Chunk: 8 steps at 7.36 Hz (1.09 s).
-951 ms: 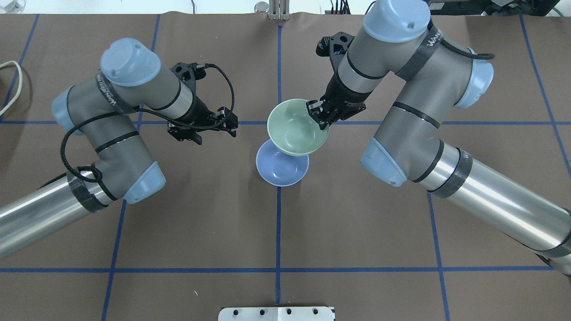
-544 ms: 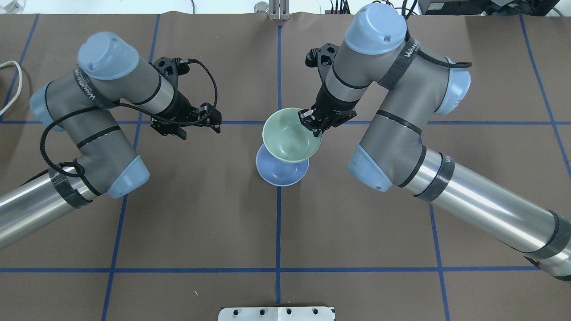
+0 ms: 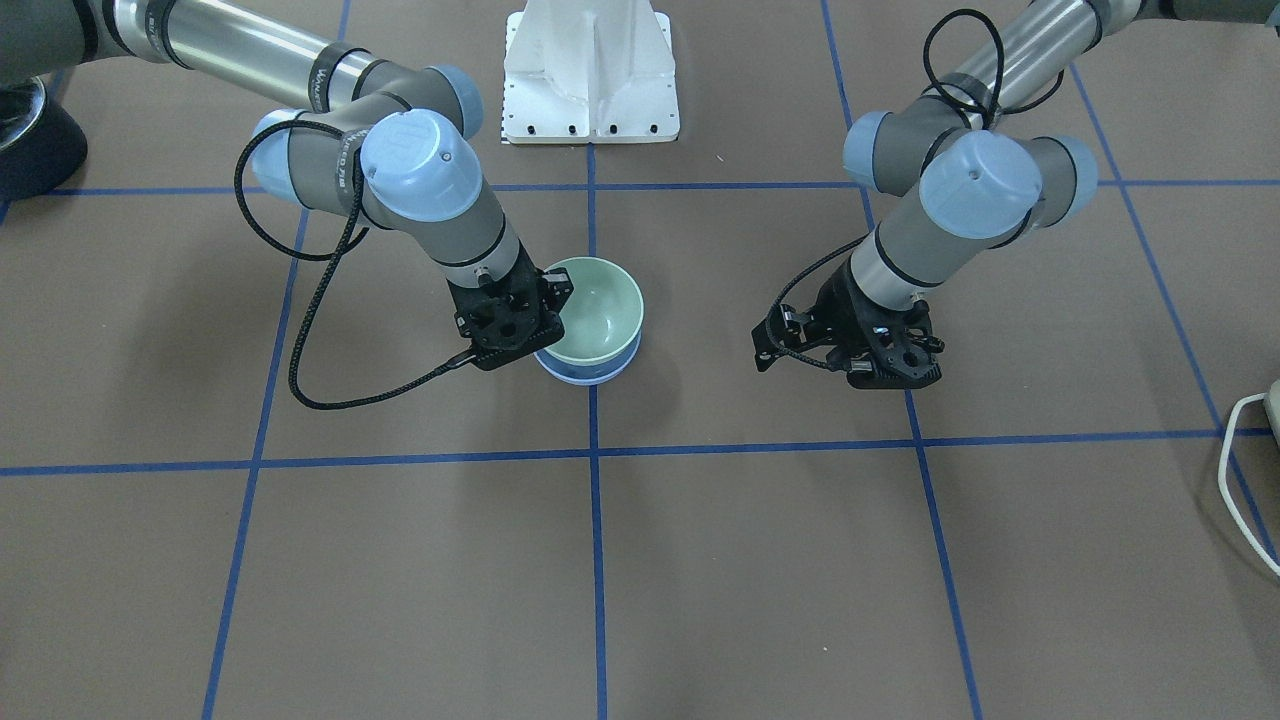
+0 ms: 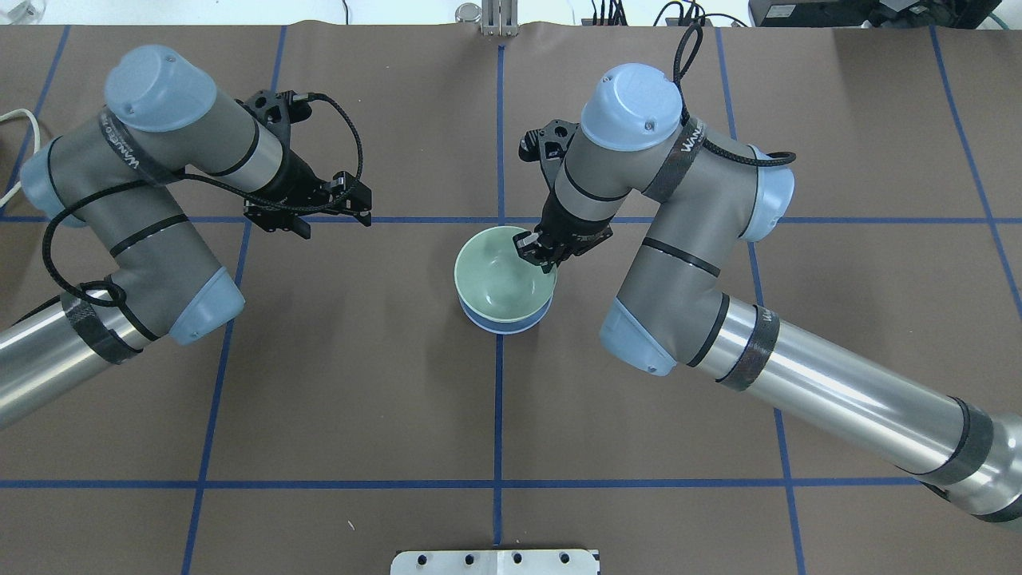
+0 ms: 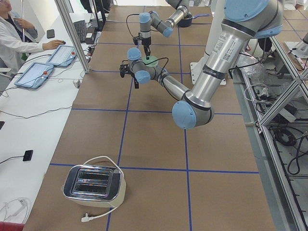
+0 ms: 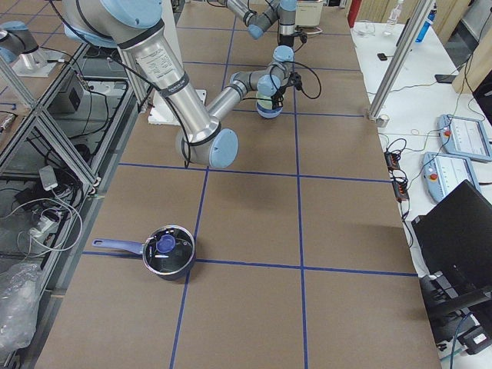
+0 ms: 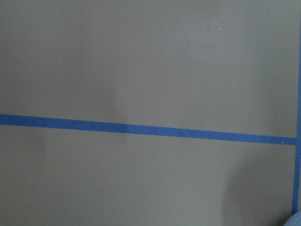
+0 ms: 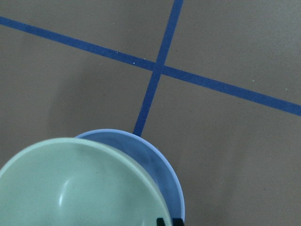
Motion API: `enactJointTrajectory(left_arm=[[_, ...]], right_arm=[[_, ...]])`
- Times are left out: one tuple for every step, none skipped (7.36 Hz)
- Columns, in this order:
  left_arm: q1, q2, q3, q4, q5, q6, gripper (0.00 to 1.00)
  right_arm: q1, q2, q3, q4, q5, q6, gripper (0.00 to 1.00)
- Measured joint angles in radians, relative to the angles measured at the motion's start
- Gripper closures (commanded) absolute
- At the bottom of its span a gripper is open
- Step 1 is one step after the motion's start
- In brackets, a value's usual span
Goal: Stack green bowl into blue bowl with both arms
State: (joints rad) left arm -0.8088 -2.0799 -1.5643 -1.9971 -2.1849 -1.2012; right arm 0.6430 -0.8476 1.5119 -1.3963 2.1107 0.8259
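The green bowl (image 4: 499,275) is held just over the mouth of the blue bowl (image 4: 511,326), slightly offset, so only the blue rim shows. In the front-facing view the green bowl (image 3: 598,308) is still above the blue bowl (image 3: 585,376). My right gripper (image 4: 536,249) is shut on the green bowl's far right rim. The right wrist view shows the green bowl (image 8: 80,183) overlapping the blue bowl (image 8: 167,174). My left gripper (image 4: 331,220) is open and empty, well to the left of the bowls.
A white base plate (image 4: 495,561) lies at the near table edge. A white cable (image 4: 17,152) lies at the far left. A toaster (image 5: 94,185) and a lidded pot (image 6: 169,252) stand at the table's ends, far from the bowls.
My right gripper has carried the green bowl down and toward the robot, over the blue bowl. My left arm has drawn back to the left, still open.
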Motion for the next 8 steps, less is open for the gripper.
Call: enactJointTrajectory(left_arm=[[-0.001, 0.001, 0.001, -0.002, 0.0, 0.0, 0.02], [-0.001, 0.002, 0.003, -0.003, 0.0, 0.0, 0.02], [0.0, 0.002, 0.003, -0.003, 0.001, 0.0, 0.02], [0.0, 0.002, 0.004, -0.003, 0.001, 0.0, 0.02], [0.0, 0.002, 0.004, -0.003, 0.001, 0.0, 0.02], [0.0, 0.002, 0.004, -0.003, 0.001, 0.0, 0.02], [0.001, 0.002, 0.004, -0.003, 0.001, 0.0, 0.02], [0.001, 0.002, 0.004, -0.003, 0.001, -0.001, 0.02]], right_arm=[[-0.002, -0.001, -0.005, 0.006, -0.002, -0.007, 1.0], [-0.003, -0.001, -0.007, 0.009, -0.004, -0.017, 1.0], [-0.003, -0.001, -0.008, 0.009, -0.008, -0.021, 1.0], [-0.003, -0.001, -0.009, 0.009, -0.015, -0.023, 1.0], [-0.003, 0.001, -0.011, 0.01, -0.022, -0.024, 1.0], [-0.005, 0.005, -0.017, 0.01, -0.032, -0.022, 1.0], [-0.008, 0.008, -0.023, 0.01, -0.041, -0.019, 1.0], [-0.011, 0.009, -0.026, 0.01, -0.046, -0.016, 1.0]])
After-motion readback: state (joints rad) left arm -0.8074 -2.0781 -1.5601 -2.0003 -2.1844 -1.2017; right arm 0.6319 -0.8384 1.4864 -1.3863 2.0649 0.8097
